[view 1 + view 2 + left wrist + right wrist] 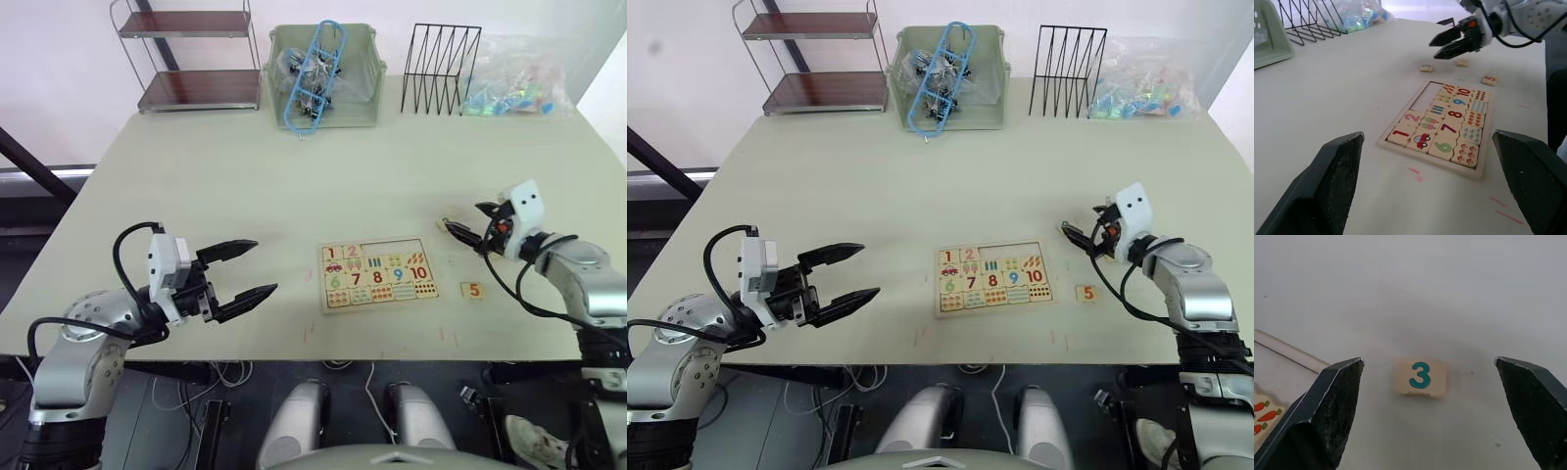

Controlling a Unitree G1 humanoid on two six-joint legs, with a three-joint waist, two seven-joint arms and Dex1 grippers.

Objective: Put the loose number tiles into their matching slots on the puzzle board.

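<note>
From the head camera, the puzzle board [377, 275] lies near the front edge of the pale table [245, 186], about midway along it, with tiles 1 and 2 seated in its top row and the rest of that row bare. The 5 tile [474, 289] lies loose just off the board's right end. The left gripper [250, 268] hovers over the front-left part of the table, fingers spread wide, holding nothing; the right gripper [462, 227] hangs above the table off the board's far-right corner, its fingers parted. Along the far edge stand a small shelf rack [186, 54], a green bin [323, 73], a black wire rack [441, 69] and a bag of coloured pieces [519, 83]. The left wrist camera shows the empty slots [1426, 96] beside the 2, and the 3 tile [1426, 68] lying beyond the board. The right wrist camera frames that 3 tile on the tabletop between the wide-open fingers [1327, 416], touching neither.
</note>
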